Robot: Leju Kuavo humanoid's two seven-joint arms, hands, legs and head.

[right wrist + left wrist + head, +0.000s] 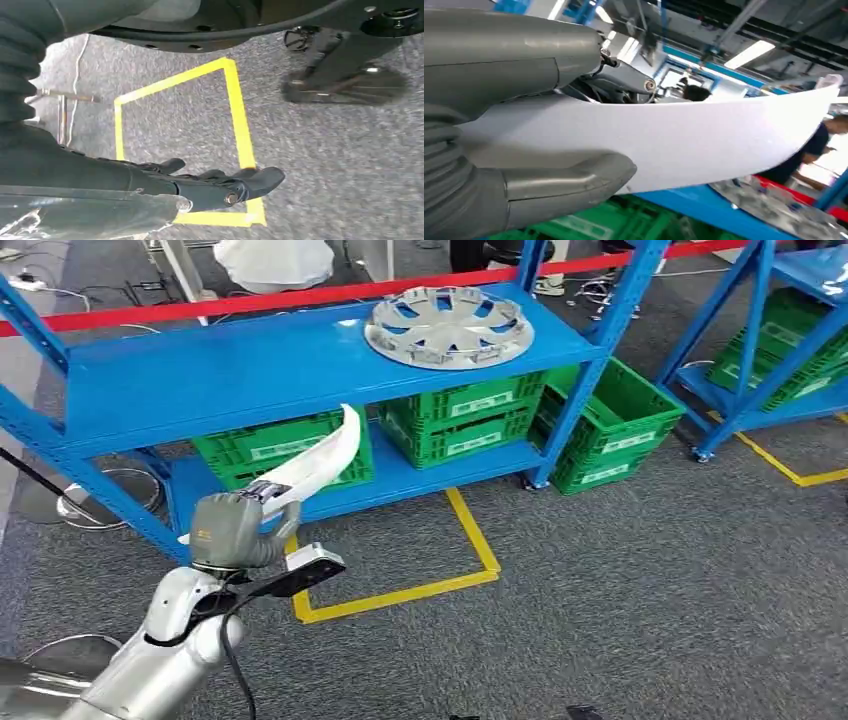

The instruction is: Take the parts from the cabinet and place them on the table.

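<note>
Gripping one white curved part (322, 455), left hand (236, 528); perhaps five green crates (455, 420).

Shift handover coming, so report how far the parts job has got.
Done: the left hand holds a white curved part, lifted clear in front of the blue rack. Left: a silver wheel cover lies on the rack's top shelf. The right hand hangs empty over the floor. No table is visible.

Pretty bright, even light all round. Ceiling strip lights (749, 52) blow out a bit in the left wrist view, whose background is smeared and blurry.
</note>
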